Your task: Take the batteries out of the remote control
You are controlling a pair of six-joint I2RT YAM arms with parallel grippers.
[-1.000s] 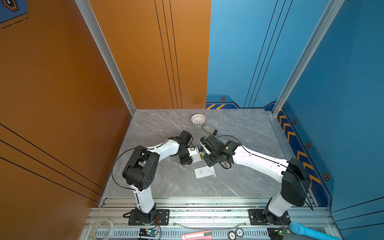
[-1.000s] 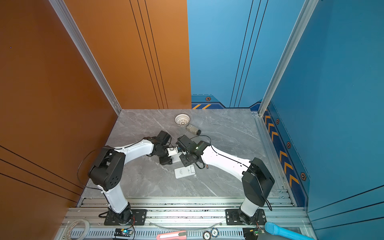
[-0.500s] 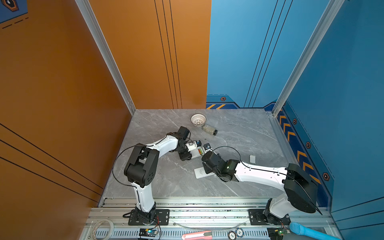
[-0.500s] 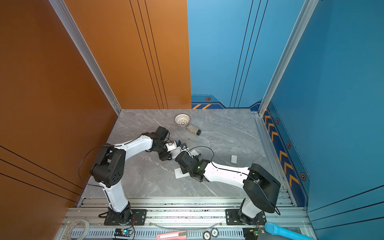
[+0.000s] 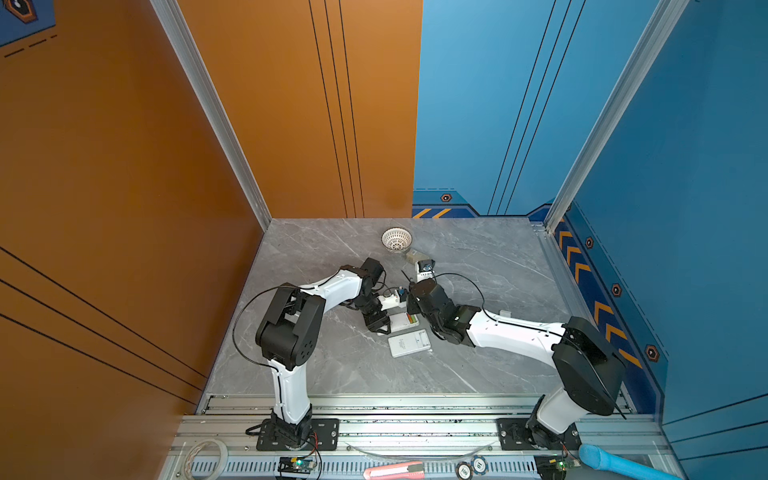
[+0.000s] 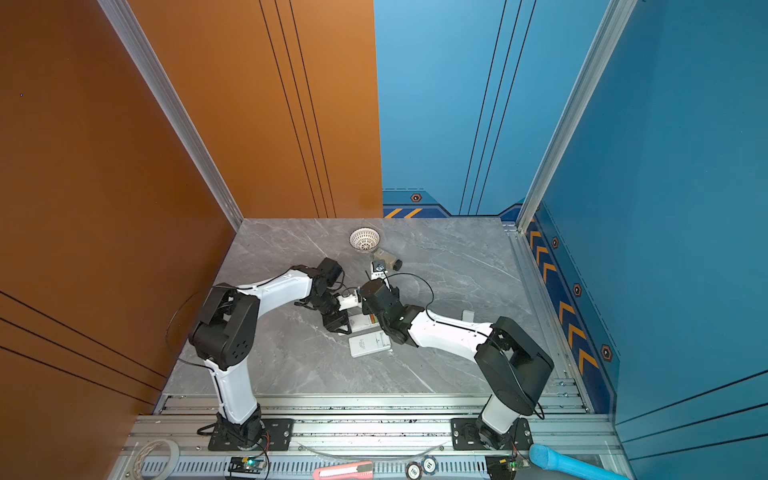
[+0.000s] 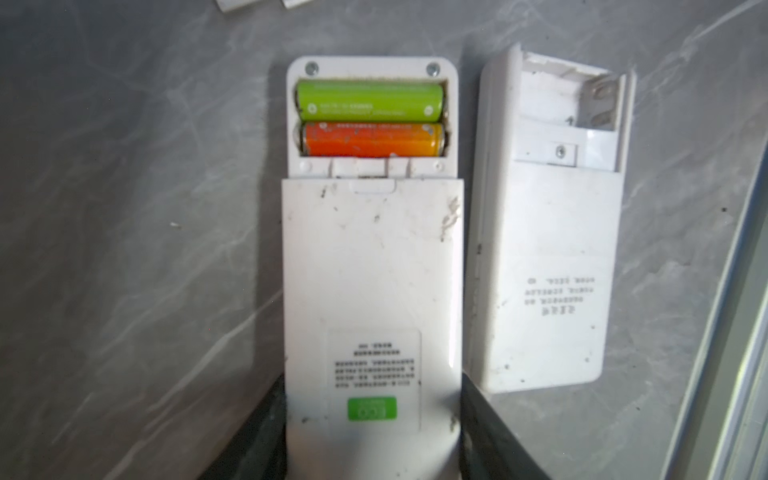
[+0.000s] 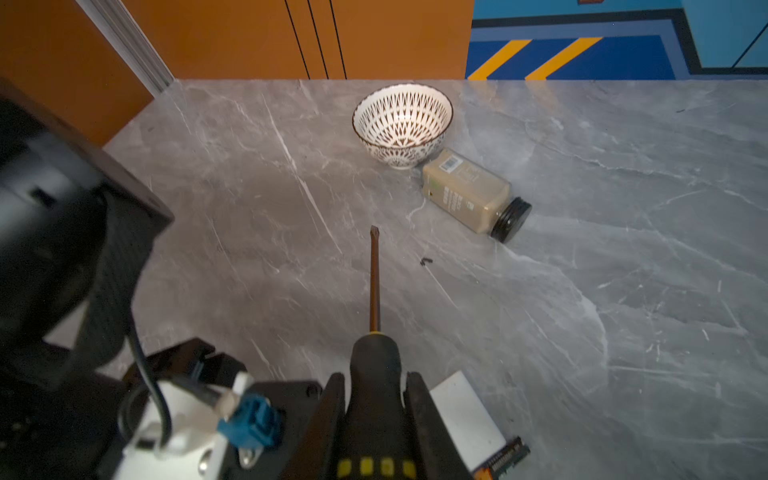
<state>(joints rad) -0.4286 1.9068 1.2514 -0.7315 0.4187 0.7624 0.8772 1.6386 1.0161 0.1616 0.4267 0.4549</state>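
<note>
Batteries (image 7: 370, 143) show in left wrist view, screwdriver (image 8: 374, 291) in right.

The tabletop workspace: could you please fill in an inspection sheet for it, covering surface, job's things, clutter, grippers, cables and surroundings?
Surface: grey marble table, one small dark speck.
Job's things: remote lies back up, compartment uncovered, green battery and orange battery still inside; second remote beside it, compartment empty.
Clutter: patterned bowl; jar on its side next to it.
Grippers: left gripper shut on the remote; right gripper shut on the handle of a screwdriver.
Cables: a black cable loops off each arm.
Surroundings: orange wall, blue wall; tape roll on the front rail.
</note>
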